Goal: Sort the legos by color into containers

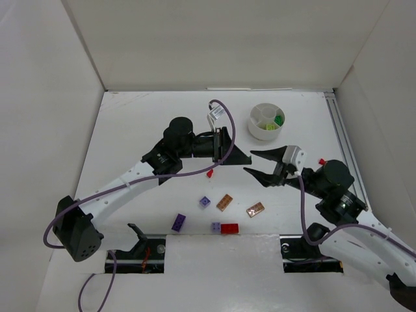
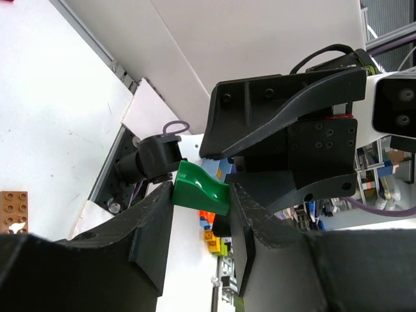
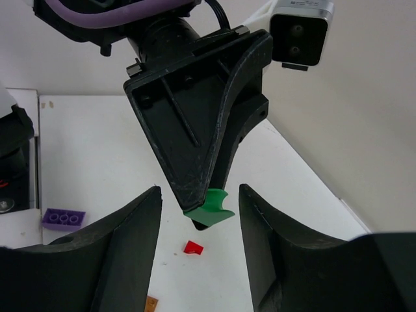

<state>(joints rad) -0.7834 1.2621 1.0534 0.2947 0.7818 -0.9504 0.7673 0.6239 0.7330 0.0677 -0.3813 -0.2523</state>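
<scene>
The left arm [image 1: 120, 184] and the right arm [image 1: 377, 239] are built alike: slim white links joined by round black motor housings [image 1: 179, 130], with a purple cable [image 3: 97, 16] running along each, and the left one ends in a blocky black base [image 1: 78, 231]. The fingers [image 3: 195, 130] are matte black wedges, broad at the root and tapering to a blunt tip, with raised ribs on the outer face and a rough grain (the black plate behind them is dotted with small screws [image 2: 329, 133]). A boxy white camera [image 3: 298, 29] with two dark lenses is mounted at each wrist.
</scene>
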